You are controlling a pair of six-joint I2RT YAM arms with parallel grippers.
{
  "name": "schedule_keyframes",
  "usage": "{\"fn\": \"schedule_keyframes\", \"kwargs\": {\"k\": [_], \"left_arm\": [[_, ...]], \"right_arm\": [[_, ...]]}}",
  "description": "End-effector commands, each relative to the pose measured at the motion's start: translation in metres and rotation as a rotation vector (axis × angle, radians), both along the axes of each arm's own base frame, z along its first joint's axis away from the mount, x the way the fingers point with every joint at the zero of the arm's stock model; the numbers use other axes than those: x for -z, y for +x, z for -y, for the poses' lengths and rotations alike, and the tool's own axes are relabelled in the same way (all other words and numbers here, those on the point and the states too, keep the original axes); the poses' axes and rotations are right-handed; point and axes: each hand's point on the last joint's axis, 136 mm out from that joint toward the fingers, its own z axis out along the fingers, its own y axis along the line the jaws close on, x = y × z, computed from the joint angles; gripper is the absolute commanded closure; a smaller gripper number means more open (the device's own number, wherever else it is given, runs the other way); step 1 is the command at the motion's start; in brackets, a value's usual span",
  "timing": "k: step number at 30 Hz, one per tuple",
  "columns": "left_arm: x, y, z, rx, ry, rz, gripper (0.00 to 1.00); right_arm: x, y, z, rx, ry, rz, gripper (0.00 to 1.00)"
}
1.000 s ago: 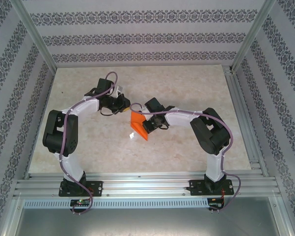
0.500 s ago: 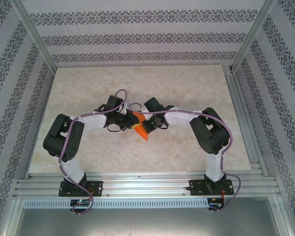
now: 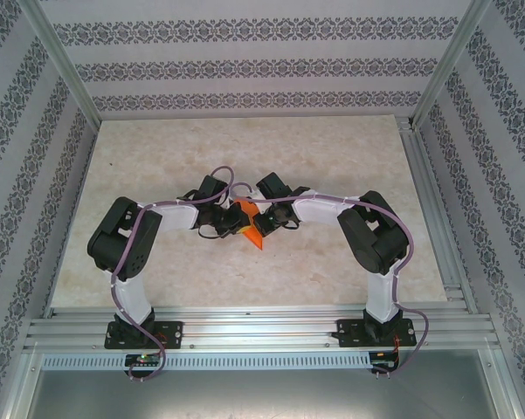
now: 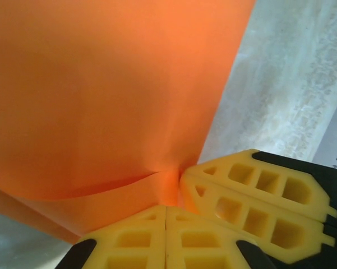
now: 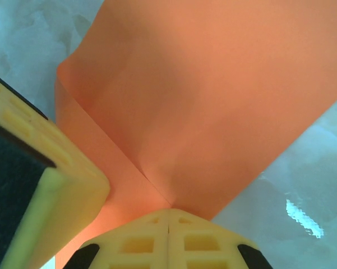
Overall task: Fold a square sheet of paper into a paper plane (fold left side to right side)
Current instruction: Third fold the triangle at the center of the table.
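Observation:
The square sheet of paper (image 3: 252, 232) is bright orange and lies on the table's middle, folded into layers with a crease, more a pointed flap than a paper plane. My right gripper (image 3: 264, 218) is shut on it; in the right wrist view the sheet (image 5: 213, 95) fans out from the closed tips of the right gripper (image 5: 169, 210). My left gripper (image 3: 233, 219) is shut and its tips (image 4: 166, 207) press against the sheet (image 4: 101, 95), right beside the right gripper's fingers (image 4: 252, 196). A left finger (image 5: 33, 190) shows at the sheet's edge.
The beige marbled table (image 3: 157, 157) stretches on all sides of the arms. Aluminium rails run along the right side (image 3: 432, 201) and the near edge (image 3: 262, 327). Patterned walls (image 3: 262, 61) close in the back and both sides.
My left arm has swung from the back left in to the centre, with its shut gripper now against the paper. The right gripper has kept its hold in the same spot.

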Motion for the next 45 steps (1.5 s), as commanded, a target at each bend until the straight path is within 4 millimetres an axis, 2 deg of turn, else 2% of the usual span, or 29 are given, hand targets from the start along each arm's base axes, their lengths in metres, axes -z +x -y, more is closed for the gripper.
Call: {"fn": "schedule_keyframes", "kwargs": {"k": [1, 13, 18, 22, 23, 26, 28, 30, 32, 35, 37, 39, 45], "left_arm": [[0.003, 0.001, 0.0, 0.016, 0.043, 0.022, 0.92], [0.03, -0.016, -0.001, 0.039, 0.095, -0.026, 0.93], [0.045, -0.026, -0.009, 0.03, 0.143, -0.051, 0.93], [0.054, -0.034, -0.014, 0.016, 0.162, -0.068, 0.93], [0.056, -0.036, -0.015, 0.013, 0.17, -0.073, 0.93], [0.061, -0.04, -0.018, 0.01, 0.185, -0.079, 0.94], [0.063, -0.042, -0.02, 0.008, 0.191, -0.085, 0.94], [0.065, -0.043, -0.021, 0.005, 0.197, -0.087, 0.94], [0.065, -0.043, -0.021, 0.0, 0.198, -0.088, 0.94], [0.065, -0.043, -0.022, -0.003, 0.202, -0.088, 0.94], [0.065, -0.043, -0.023, -0.008, 0.207, -0.089, 0.95], [0.065, -0.044, -0.023, -0.007, 0.209, -0.09, 0.95], [0.064, -0.043, -0.025, -0.015, 0.223, -0.09, 0.95]], "right_arm": [[0.033, -0.022, 0.012, -0.029, -0.096, -0.085, 1.0], [0.033, -0.021, 0.011, -0.027, -0.097, -0.084, 1.0], [0.02, -0.014, 0.008, -0.015, -0.065, -0.069, 1.0], [-0.012, 0.0, 0.001, 0.032, 0.04, -0.054, 1.0], [-0.024, 0.006, 0.001, 0.053, 0.072, -0.038, 0.9], [-0.062, 0.02, 0.007, 0.115, 0.144, 0.011, 0.77], [-0.083, 0.021, 0.012, 0.146, 0.191, 0.018, 0.76], [-0.093, 0.013, 0.013, 0.161, 0.231, -0.009, 0.83], [-0.093, -0.004, 0.008, 0.191, 0.293, -0.092, 0.96], [-0.074, -0.029, 0.0, 0.299, 0.376, -0.248, 1.0], [-0.064, -0.038, -0.003, 0.414, 0.423, -0.322, 1.0], [-0.056, -0.042, -0.007, 0.515, 0.46, -0.375, 1.0], [-0.057, -0.037, -0.015, 0.692, 0.473, -0.387, 1.0]]}}
